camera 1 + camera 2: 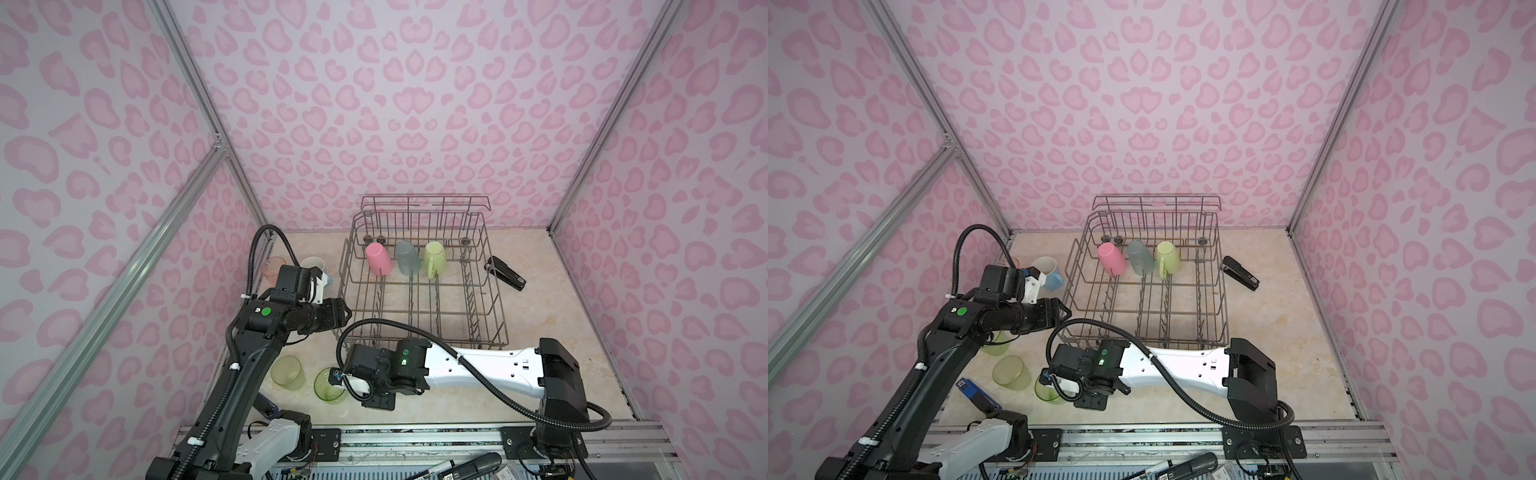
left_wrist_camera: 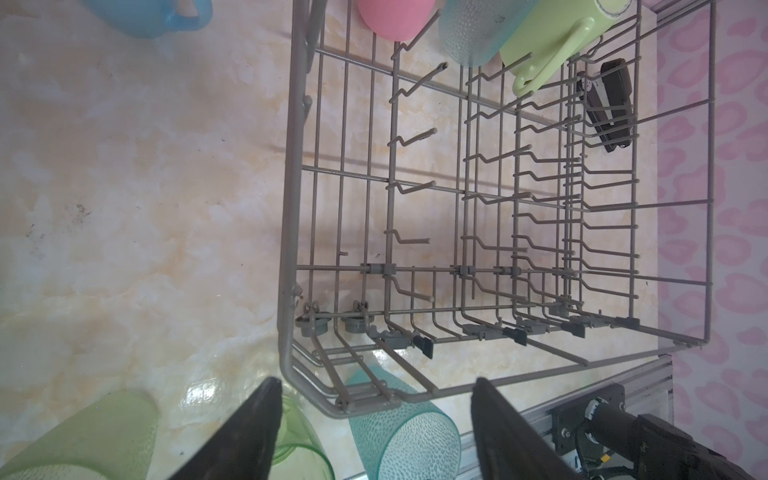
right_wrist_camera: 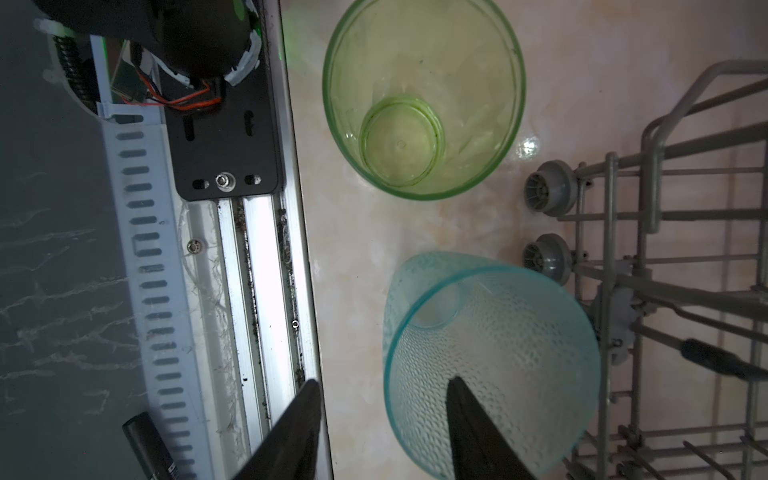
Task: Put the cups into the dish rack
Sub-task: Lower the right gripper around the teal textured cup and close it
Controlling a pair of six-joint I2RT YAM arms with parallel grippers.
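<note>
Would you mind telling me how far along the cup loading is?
Done: a pink cup, a grey-teal tumbler and a light-green mug sit in the dish rack. In hand: the right gripper has open fingers astride the rim of the teal tumbler, not closed on it; the left gripper is open and empty. Left: three green tumblers, a light-blue mug and a salmon tumbler on the table.

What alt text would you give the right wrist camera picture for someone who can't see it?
The right gripper hangs open over a textured teal tumbler, one black jaw above its mouth and the other outside its rim. An empty green tumbler stands upright nearby on the marbled tabletop, beside a wheeled corner of the grey dish rack.
</note>
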